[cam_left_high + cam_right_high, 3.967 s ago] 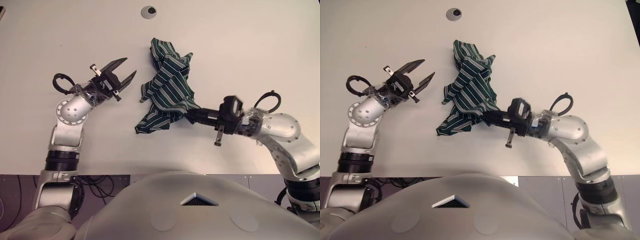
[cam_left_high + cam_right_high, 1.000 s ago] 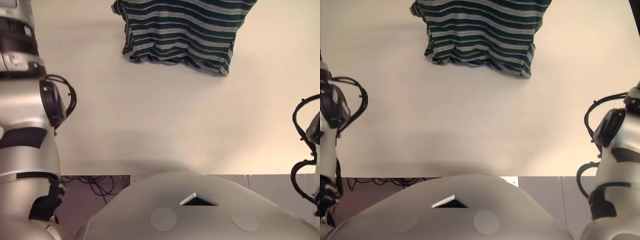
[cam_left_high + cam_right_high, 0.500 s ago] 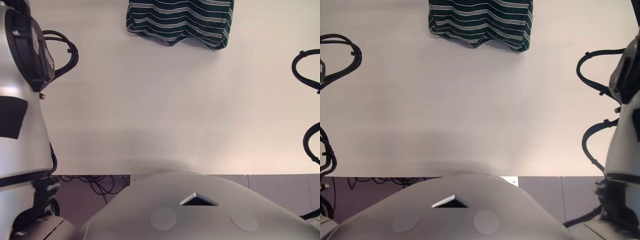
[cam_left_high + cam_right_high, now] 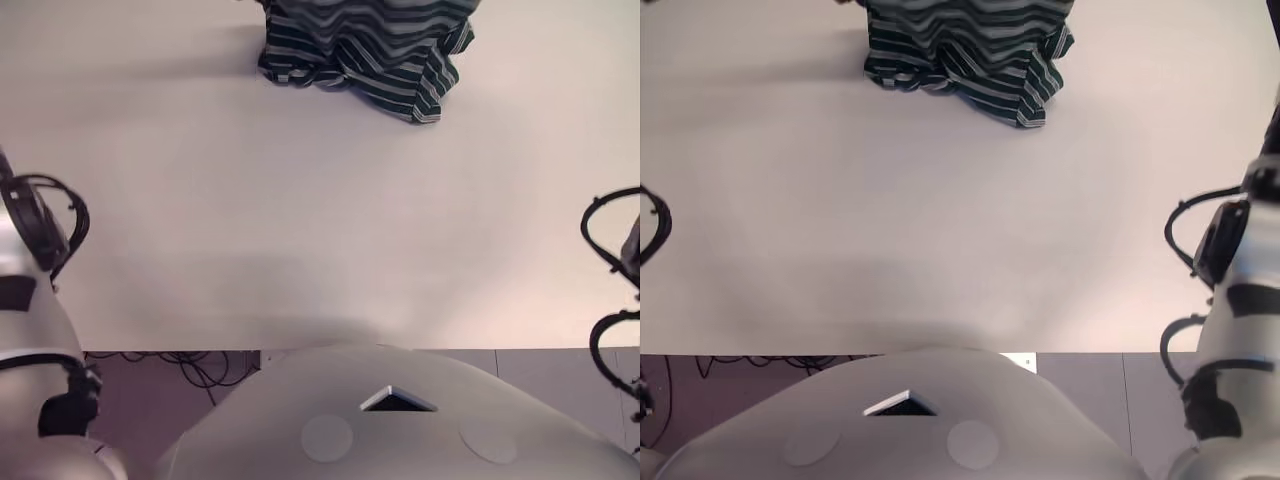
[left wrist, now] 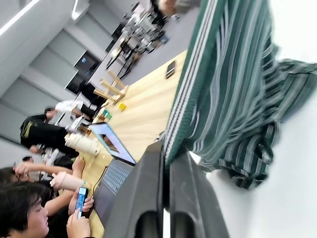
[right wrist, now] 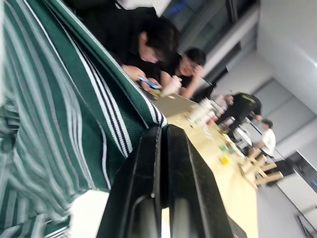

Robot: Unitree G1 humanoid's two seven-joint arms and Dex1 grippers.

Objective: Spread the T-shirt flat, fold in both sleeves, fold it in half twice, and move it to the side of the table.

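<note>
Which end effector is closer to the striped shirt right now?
Neither, it's a tie: the left end effector is clamped on one edge of the shirt, and the right end effector is clamped on another.

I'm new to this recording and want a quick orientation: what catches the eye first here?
The green-and-white striped T-shirt at the far middle of the white table: its lower part lies rumpled there while the rest rises upward. The left gripper and the right gripper each pinch shut on an edge of it, holding it up.
</note>
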